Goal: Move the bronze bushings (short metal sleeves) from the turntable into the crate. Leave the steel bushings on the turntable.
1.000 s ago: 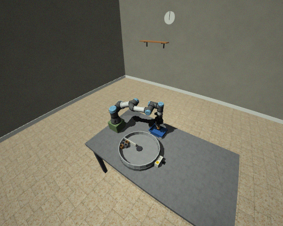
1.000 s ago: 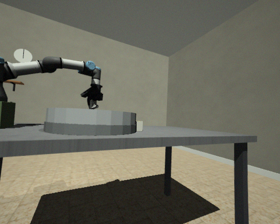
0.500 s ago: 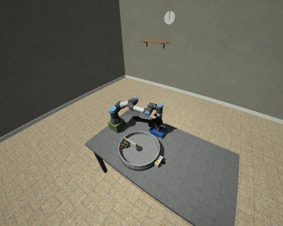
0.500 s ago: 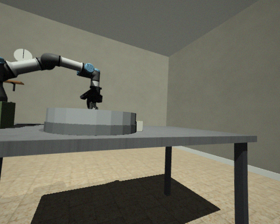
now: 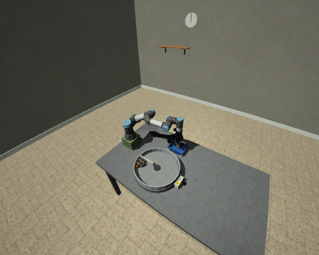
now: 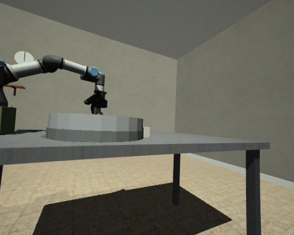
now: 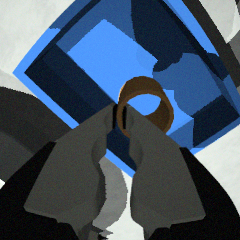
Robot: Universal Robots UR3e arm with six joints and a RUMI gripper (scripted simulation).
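Gripping a bronze bushing by its wall, the tool hovers over the blue crate
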